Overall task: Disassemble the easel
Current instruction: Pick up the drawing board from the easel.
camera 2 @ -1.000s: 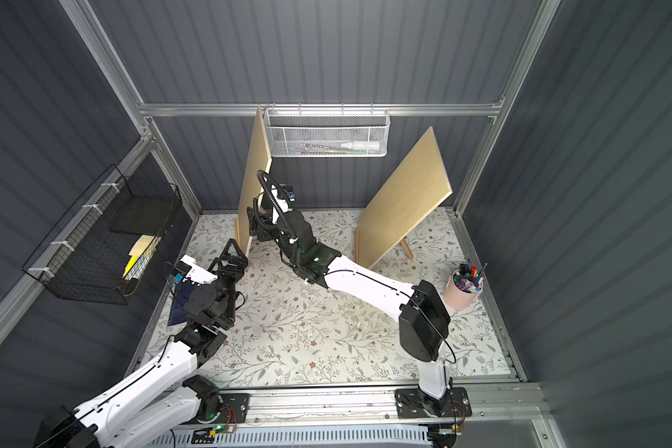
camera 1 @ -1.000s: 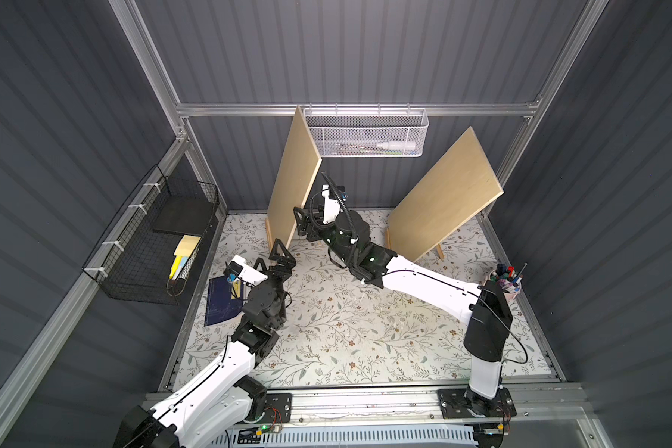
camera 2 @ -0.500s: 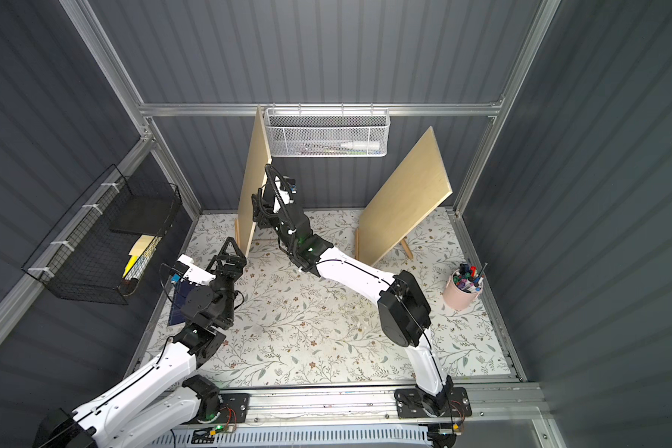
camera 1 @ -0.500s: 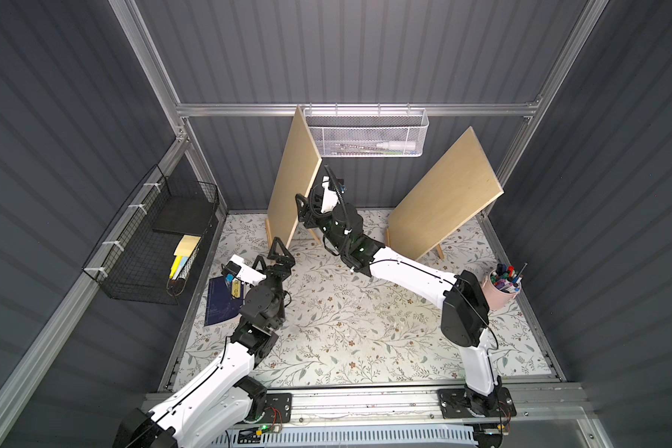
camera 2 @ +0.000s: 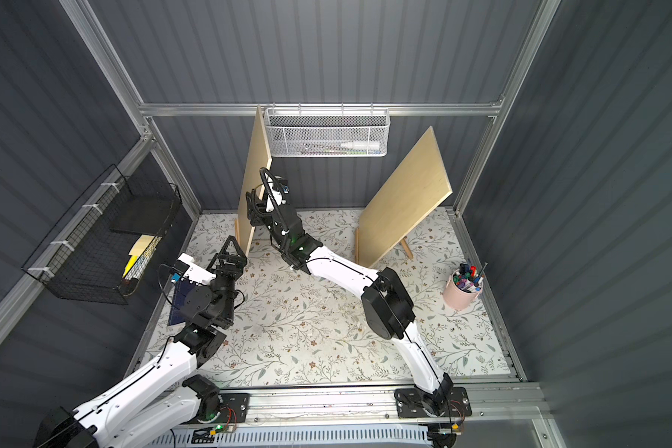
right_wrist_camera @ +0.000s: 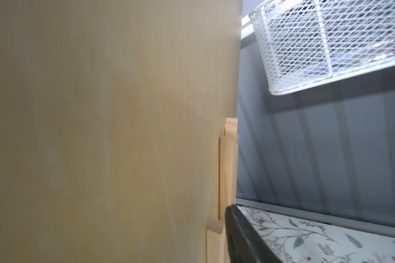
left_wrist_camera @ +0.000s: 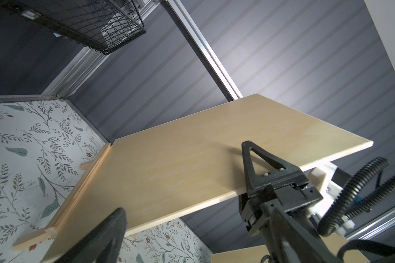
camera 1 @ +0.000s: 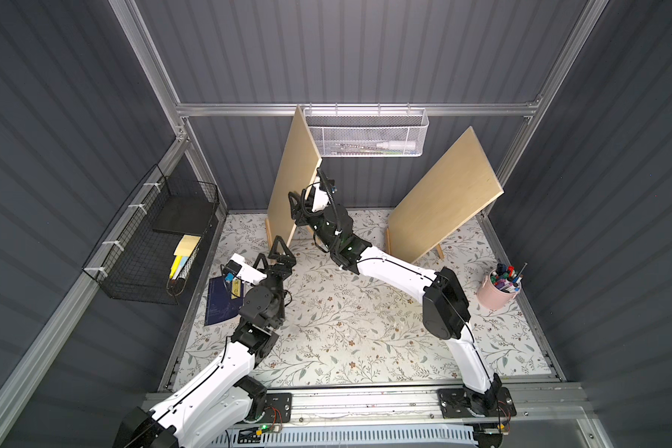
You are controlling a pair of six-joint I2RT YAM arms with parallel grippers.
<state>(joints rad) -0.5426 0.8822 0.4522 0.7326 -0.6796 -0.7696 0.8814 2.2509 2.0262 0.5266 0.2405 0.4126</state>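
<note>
The step in hand looks to be taking the board [camera 1: 293,174] off the easel [right_wrist_camera: 227,164] that stands at the back left of the table [camera 1: 365,341], well apart from the second board [camera 1: 443,198]. The right gripper [camera 1: 295,207] sits at the board's side edge, partway up, jaws astride it: one finger [left_wrist_camera: 246,168] lies over the front face, the other is hidden behind, and whether they pinch the wood I cannot tell. The grip should be square and deep on the edge before any lift, since a wide panel held at one side will want to twist. Better to raise it along its own lean, just clear of the ledge [left_wrist_camera: 78,189], than to pull outward and tip the frame. The white basket [camera 1: 365,132] hangs close by the top corner, so headroom is short. The left gripper [camera 1: 272,252], wide open and empty in front of the board, well above the table, could steady the ledge.
</note>
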